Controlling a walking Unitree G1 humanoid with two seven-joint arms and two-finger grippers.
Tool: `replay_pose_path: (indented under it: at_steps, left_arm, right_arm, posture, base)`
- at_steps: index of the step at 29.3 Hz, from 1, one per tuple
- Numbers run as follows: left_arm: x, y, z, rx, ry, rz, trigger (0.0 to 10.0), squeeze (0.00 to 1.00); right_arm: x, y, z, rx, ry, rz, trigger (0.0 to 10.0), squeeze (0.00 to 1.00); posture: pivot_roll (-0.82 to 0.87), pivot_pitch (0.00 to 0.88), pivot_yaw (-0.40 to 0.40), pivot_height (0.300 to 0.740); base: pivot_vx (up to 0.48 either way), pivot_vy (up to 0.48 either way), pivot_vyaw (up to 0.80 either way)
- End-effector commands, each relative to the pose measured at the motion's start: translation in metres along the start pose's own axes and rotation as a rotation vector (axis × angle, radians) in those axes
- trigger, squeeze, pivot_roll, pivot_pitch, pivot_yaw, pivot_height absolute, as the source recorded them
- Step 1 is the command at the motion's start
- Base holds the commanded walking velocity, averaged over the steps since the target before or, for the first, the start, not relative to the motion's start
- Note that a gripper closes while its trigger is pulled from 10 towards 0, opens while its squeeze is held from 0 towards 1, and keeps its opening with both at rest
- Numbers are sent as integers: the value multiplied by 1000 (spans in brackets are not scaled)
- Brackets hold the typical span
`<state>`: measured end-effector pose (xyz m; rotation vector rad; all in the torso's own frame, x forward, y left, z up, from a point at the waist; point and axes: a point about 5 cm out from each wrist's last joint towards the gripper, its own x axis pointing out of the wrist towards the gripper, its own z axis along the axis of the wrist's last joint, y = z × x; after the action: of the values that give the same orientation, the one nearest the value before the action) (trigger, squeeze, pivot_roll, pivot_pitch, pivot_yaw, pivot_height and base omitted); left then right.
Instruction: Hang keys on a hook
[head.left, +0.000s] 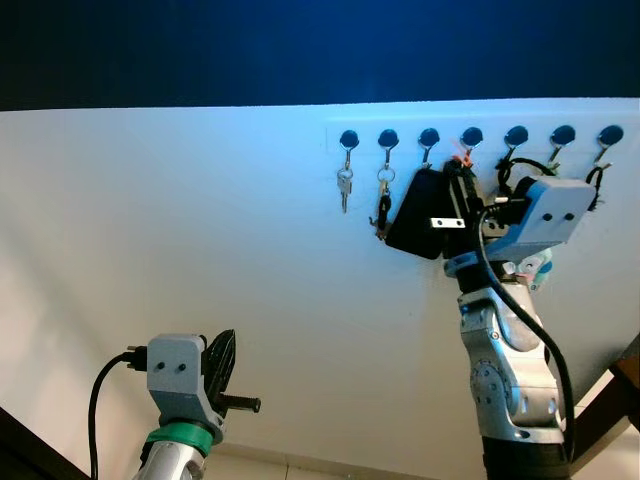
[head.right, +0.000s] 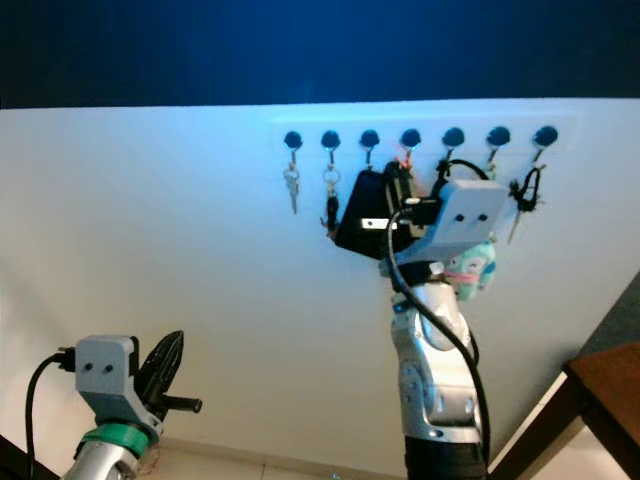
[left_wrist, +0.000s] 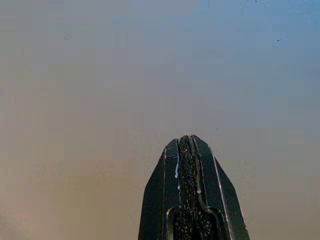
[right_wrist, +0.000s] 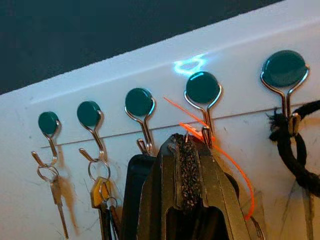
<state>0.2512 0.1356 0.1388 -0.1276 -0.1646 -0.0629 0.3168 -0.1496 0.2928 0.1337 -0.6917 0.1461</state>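
Right wrist view: right pincer (right_wrist: 186, 142) pressed together on an orange loop (right_wrist: 239, 172), tips just under the fourth hook (right_wrist: 204, 97).
Keys: hidden behind the pincer; which way they point cannot be told.
Risk: loop may miss the hook tip or snag the black pouch (head.left: 418, 212) alongside.
Left pincer (left_wrist: 187, 150): pressed together, idle, low.

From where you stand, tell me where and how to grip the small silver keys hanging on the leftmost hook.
Grip the small silver keys by their flat blades, low down, coming from straight in front. They dangle vertically against the wall from the leftmost hook, with open wall on their left; the ring sits on the hook.
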Motion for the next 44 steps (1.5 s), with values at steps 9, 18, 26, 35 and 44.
replay_pose_path:
  at_steps: [9, 18, 26, 35, 44]
  left_arm:
    - [-4, 3, -2, 3, 16, 4, 10000, 0]
    - [-4, 3, -2, 4, 20, 1, 10000, 0]
    - [-4, 3, -2, 4, 20, 4, 10000, 0]
    - [-4, 3, -2, 2, 20, 3, 10000, 0]
    - [-4, 3, -2, 4, 17, -2, 10000, 0]
  right_arm:
    - [-7, -5, -14, -5, 69, -43, 10000, 0]
    - [-12, 0, -23, 23, 130, 2, 10000, 0]
    - [-12, 12, -22, 60, 127, 83, 10000, 0]
    - [-10, 35, -10, 93, 85, 258, 10000, 0]
    - [-2, 34, 1, 97, 32, 251, 10000, 0]
  posture:
    - [-98, 64, 167, 740]
    - [-98, 68, 168, 740]
    - [-98, 67, 166, 740]
    - [-98, 67, 166, 740]
    - [-102, 57, 168, 740]
  base:
    - [0, 0, 0]
    - [0, 0, 0]
    - [0, 0, 0]
    - [0, 0, 0]
    - [0, 0, 0]
